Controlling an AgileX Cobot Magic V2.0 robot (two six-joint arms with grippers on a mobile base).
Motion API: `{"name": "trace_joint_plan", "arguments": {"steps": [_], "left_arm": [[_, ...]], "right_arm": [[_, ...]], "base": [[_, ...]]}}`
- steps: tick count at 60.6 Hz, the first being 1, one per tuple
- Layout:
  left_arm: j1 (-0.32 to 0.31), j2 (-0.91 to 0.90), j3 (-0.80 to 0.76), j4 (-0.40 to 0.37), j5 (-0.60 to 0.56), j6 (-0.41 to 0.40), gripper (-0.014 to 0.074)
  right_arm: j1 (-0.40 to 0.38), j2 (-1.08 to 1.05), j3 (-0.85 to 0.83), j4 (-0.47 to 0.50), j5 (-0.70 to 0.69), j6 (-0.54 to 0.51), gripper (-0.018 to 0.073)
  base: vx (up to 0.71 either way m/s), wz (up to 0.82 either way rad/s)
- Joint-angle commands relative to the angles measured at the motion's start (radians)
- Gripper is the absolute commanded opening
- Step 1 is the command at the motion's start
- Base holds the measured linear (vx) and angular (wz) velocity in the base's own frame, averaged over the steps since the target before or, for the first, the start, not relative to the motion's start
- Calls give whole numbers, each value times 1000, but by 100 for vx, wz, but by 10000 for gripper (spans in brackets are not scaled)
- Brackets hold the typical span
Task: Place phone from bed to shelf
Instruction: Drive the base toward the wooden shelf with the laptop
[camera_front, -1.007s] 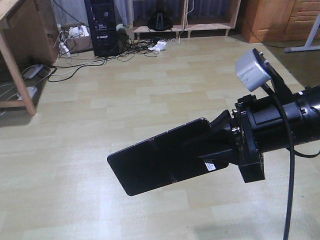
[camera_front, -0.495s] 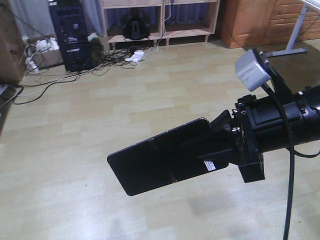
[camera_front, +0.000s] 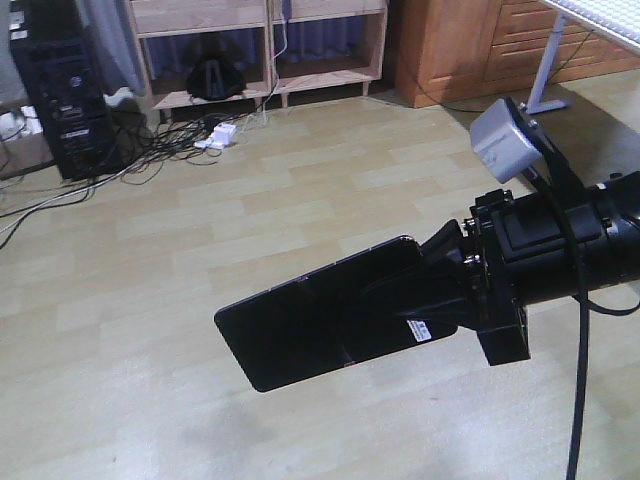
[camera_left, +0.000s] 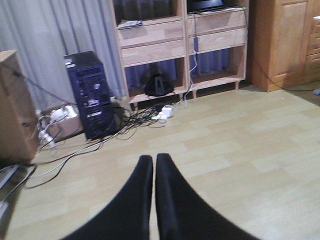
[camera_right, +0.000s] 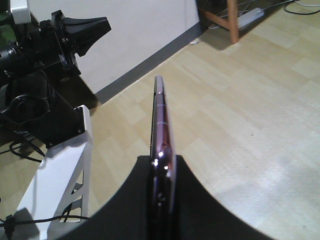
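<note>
One phone (camera_front: 290, 330), long axis straight out right end effector (camera_front: 385, 300).

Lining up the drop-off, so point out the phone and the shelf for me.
phone (camera_front: 290, 335), front-facing view, on its glossy black face left of the crease.
shelf (camera_left: 150, 50), left wrist view, on the pale front board of its left half.

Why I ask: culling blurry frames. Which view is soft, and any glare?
Front-facing view: phone crisp, faint shadow on floor beneath. Left wrist view: soft throughout, left claw a dark blur. Right wrist view: phone rim sharp, small glints; pale glare on floor.
</note>
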Motion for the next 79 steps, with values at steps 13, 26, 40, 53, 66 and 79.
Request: {"name": "trace_joint_plan", "arguments": {"steps": [13,26,40,53,66,79], "left_arm": [[0,-12,-23,-9,-72,-6,1],[0,-12,-23,-9,-72,-6,1],[0,-12,-23,-9,-72,-6,1],[0,-12,-23,-9,-72,-6,1],[0,-12,-23,-9,-72,-6,1],[0,-12,-23,-9,-72,-6,1]], "right_arm": [[-3,-29,-28,88,71,-2,-3],[-3,-29,-28,88,71,-2,-3],[-3,-29,-28,88,71,-2,-3],[-3,-29,-28,88,71,-2,-3],[-3,-29,-28,88,71,-2,-3],[-3,-29,-28,87,71,-2,-3]], "base": [[45,-19],[46,-19],[47,-18],[47,-20],[47,-22],[44,-20]]}}
